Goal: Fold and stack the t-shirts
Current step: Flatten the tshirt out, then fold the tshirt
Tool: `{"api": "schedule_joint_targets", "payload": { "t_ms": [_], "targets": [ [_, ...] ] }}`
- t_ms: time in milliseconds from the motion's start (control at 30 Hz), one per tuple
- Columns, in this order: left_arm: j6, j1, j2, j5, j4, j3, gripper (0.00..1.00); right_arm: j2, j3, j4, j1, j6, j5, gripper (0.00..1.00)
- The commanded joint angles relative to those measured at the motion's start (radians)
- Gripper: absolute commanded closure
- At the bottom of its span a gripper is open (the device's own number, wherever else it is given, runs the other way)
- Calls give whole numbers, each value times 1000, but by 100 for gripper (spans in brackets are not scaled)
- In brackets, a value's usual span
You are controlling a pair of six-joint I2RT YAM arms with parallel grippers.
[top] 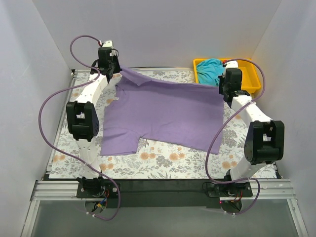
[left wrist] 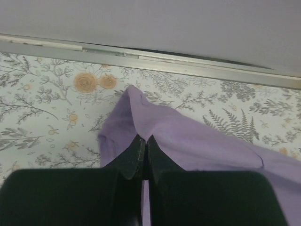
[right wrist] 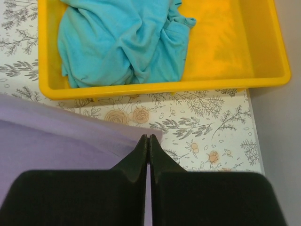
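The lavender-purple t-shirt (top: 163,116) hangs stretched between my two grippers over the flowered table, its near edge and a sleeve resting on the cloth. My left gripper (top: 118,73) is shut on its far left corner, seen in the left wrist view (left wrist: 160,127), the jaws (left wrist: 145,141) pinching the fabric. My right gripper (top: 221,90) is shut on its far right corner, seen in the right wrist view (right wrist: 70,136), the jaws (right wrist: 148,139) closed on the edge. The teal-turquoise t-shirt (top: 211,70) lies crumpled in the yellow tray, also in the right wrist view (right wrist: 120,42).
The yellow plastic tray (top: 253,79) stands at the far right corner, close behind my right gripper; its front wall shows in the right wrist view (right wrist: 164,87). A metal rail (left wrist: 141,59) and white walls bound the table.
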Motion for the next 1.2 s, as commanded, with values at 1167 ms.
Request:
{"api": "schedule_joint_targets", "payload": {
  "t_ms": [1167],
  "targets": [
    [-496,117,-341,291,22,-542,100,83,-85,45,-58,41,-17,99]
  ]
}}
